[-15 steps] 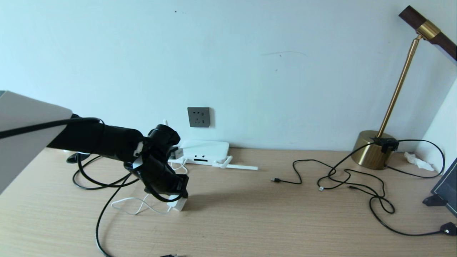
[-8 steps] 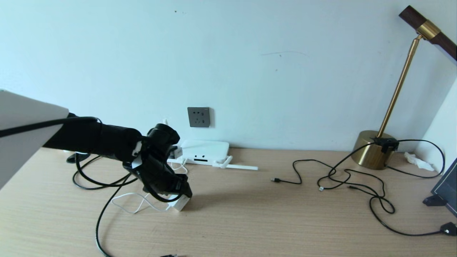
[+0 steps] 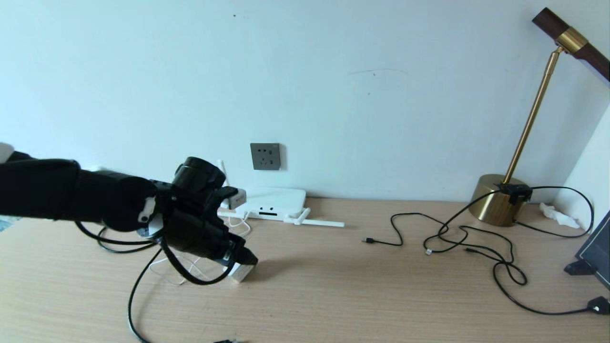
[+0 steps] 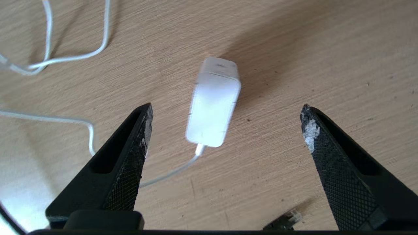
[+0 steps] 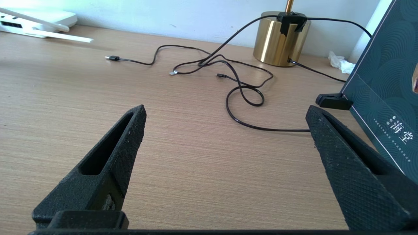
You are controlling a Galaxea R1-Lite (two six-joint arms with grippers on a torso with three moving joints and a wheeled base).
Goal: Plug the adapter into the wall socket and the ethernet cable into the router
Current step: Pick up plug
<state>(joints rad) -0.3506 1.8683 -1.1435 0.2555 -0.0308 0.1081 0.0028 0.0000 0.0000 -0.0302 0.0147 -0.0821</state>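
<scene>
Low in the left of the head view, the left tool (image 3: 240, 259) has just spread its jaws and let go of the adapter (image 4: 214, 102), which lies on the counter (image 3: 381, 295), far below the wall socket (image 3: 265, 156), so the plugging must restart.

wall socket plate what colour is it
Dark grey; the wall socket shows best in the head view, above the router.

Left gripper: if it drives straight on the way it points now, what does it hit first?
Most likely the adapter, lying on the desk between the open jaws of the left gripper. How far above it the gripper hangs is unclear.
</scene>
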